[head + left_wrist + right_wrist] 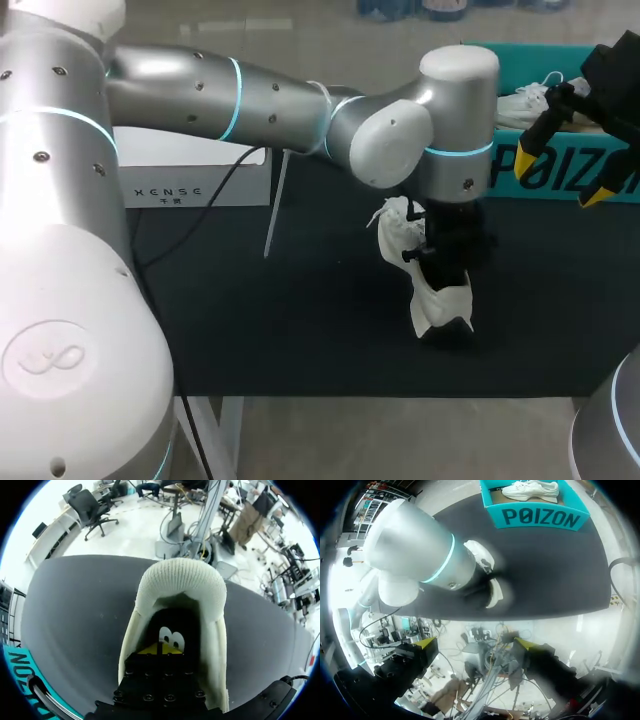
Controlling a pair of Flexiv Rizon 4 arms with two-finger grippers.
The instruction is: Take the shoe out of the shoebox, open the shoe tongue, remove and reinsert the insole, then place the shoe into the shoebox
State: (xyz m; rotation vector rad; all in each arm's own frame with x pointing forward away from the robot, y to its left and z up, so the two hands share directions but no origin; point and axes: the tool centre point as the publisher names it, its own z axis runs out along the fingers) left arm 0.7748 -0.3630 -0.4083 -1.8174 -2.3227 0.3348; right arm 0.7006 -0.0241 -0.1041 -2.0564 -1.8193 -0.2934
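A white shoe [437, 300] stands on the black mat near the table's front edge, sole down and opening up. My left gripper [440, 262] reaches down into it. In the left wrist view the yellow tips of the left gripper [160, 650] are together inside the shoe [180, 582], on its black insole [172, 630]. Whether they pinch the insole is hidden. The teal shoebox [545, 165] sits at the back right with a second white shoe [525, 100] in it. My right gripper [560, 180] hangs open high up, well in front of the box, holding nothing. The right wrist view shows the right gripper [473, 642] against the floor beyond the table's edge, far from the shoebox [535, 517].
A white carton [190, 175] stands at the back left, with a thin white rod [275, 205] leaning beside it. A black cable [200, 215] runs over the mat's left part. My left arm [260, 100] spans the table from left to middle.
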